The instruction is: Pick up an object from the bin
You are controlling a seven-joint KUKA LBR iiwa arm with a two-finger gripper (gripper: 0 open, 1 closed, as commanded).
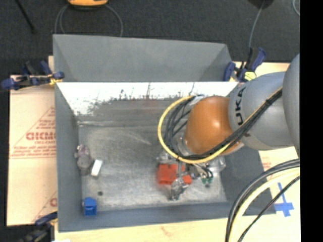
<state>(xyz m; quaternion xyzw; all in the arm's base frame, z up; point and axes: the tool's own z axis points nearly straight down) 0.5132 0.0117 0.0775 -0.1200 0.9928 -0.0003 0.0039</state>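
My gripper (176, 189) is low in the bin's right half, near the front wall, mostly hidden under the arm's orange cover. A red-orange blocky thing (165, 174) lies right against its left side, touching or nearly touching it. I cannot tell whether the gripper holds it. A small green-and-white thing (206, 180) lies just to the gripper's right.
On the bin's left side lie a greyish clear lump (82, 156) and a white block (96, 167) close together. A blue cube (89, 206) sits in the front left corner. The arm and its cables cover the bin's right part.
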